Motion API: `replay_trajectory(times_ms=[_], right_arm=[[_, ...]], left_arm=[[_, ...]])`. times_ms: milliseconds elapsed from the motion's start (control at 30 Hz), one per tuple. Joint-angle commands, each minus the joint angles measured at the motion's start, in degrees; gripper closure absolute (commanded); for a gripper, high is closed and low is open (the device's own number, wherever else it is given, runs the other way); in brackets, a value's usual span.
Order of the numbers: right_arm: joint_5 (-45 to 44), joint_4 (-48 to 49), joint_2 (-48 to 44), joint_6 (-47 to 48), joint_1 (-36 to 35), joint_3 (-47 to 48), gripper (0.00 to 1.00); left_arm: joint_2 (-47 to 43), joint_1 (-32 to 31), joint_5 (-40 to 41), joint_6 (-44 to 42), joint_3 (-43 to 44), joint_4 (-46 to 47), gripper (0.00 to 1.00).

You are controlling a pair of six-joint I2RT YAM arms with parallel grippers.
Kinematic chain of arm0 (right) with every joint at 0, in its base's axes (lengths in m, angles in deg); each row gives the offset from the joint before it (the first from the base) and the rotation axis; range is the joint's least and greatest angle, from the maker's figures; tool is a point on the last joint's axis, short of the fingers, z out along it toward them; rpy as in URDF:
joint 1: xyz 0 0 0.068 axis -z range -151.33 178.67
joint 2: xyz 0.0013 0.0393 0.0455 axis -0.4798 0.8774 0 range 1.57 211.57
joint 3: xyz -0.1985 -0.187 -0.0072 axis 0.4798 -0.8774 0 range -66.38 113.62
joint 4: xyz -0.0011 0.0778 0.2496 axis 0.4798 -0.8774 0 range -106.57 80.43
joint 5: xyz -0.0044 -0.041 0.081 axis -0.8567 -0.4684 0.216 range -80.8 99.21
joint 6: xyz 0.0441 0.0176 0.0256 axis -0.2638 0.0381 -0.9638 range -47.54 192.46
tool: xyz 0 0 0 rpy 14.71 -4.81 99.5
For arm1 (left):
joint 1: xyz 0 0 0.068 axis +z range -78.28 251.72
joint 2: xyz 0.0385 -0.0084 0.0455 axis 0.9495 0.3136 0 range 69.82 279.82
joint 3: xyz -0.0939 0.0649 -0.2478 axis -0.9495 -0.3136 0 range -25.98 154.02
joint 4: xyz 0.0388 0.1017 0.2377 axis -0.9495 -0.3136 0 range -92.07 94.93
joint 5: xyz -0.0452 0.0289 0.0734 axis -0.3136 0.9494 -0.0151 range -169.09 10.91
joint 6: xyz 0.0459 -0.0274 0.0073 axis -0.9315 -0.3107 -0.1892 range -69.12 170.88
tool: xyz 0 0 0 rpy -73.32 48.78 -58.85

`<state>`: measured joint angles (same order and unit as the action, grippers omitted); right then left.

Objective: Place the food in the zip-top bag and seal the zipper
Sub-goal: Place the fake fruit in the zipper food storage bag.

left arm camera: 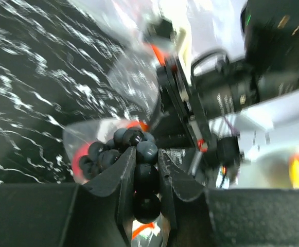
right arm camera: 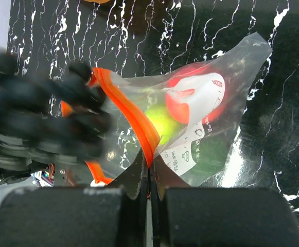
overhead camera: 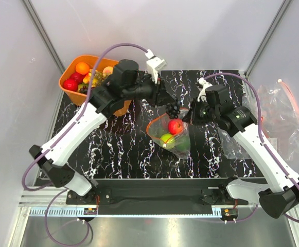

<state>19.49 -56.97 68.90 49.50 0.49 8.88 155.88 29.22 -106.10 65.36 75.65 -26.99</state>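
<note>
**Black marble-patterned tabletop [overhead camera: 123, 146], both arms meeting mid-table**

Between grey walls, the white-veined surface carries a clear thin plastic zip-top bag [overhead camera: 174, 138] with its mouth open. The right gripper [right arm camera: 149, 165] has its jaws pressed tight on the orange-red zipper strip [right arm camera: 133, 114], holding that rim up. The left gripper [left arm camera: 147, 159] has its jaws narrowly parted, clamped on a dark purple toy grape bunch [overhead camera: 175, 109] at the bag's mouth. Inside the bag lie a glossy red apple [overhead camera: 175, 126] and a green fruit [overhead camera: 166, 139]. An orange plastic basket [overhead camera: 87, 58] of fruit stands far left. Crumpled clear bags [overhead camera: 280, 116] lie at the right.
</note>
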Motion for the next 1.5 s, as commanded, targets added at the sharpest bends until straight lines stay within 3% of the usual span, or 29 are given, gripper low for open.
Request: replay_trajectory(times_ms=[0, 267, 400, 533, 700, 733, 833, 933, 1000, 1100, 1200, 1467], right_arm=[[-1.9, 3.9, -2.3, -0.5, -0.2, -0.1, 1.00], [-2.8, 3.7, -2.5, -0.8, -0.2, -0.1, 1.00], [-2.8, 3.9, -2.6, -0.9, -0.2, -0.5, 1.00], [-2.8, 3.8, -2.6, -1.0, -0.3, -0.6, 1.00], [-3.3, 3.6, -3.4, -1.3, -0.2, -0.8, 1.00], [-3.3, 3.5, -3.5, -1.3, -0.2, -0.9, 1.00], [-3.6, 3.3, -3.6, -1.3, -0.2, -1.0, 1.00], [-3.7, 3.1, -3.7, -1.3, -0.2, -1.1, 1.00], [-3.8, 3.3, -3.7, -1.3, -0.3, -1.3, 1.00], [-3.8, 3.4, -3.7, -1.5, -0.2, -1.4, 1.00], [-3.9, 3.2, -3.8, -1.6, -0.1, -1.4, 1.00], [-4.4, 3.0, -5.8, -2.5, -0.2, -2.4, 1.00]], left_arm=[[4.1, -0.4, -8.3, -5.4, 5.3, -6.7, 0.77], [6.2, -0.7, -12.9, -7.3, 4.3, -6.8, 0.81], [5.5, -0.9, -14.3, -10.3, 2.5, -7.2, 0.74], [7.4, -0.9, -13.4, -12.8, 3.0, -9.7, 0.73], [11.8, -0.9, -11.2, -16.0, 6.7, -17.5, 0.70], [12.3, -0.9, -10.2, -16.3, 6.7, -17.9, 0.68], [13.7, -1.3, -12.0, -18.6, 7.8, -20.5, 0.36], [13.3, -1.5, -12.2, -20.3, 8.1, -23.1, 0.18], [10.6, -1.6, -11.5, -19.0, 6.2, -19.2, 0.01], [7.4, -1.5, -11.8, -17.1, 3.8, -15.2, 0.01], [5.1, -1.5, -8.4, -15.2, 3.9, -14.5, 0.01], [0.8, -1.4, 21.1, -6.8, 2.9, -22.0, 0.01]])
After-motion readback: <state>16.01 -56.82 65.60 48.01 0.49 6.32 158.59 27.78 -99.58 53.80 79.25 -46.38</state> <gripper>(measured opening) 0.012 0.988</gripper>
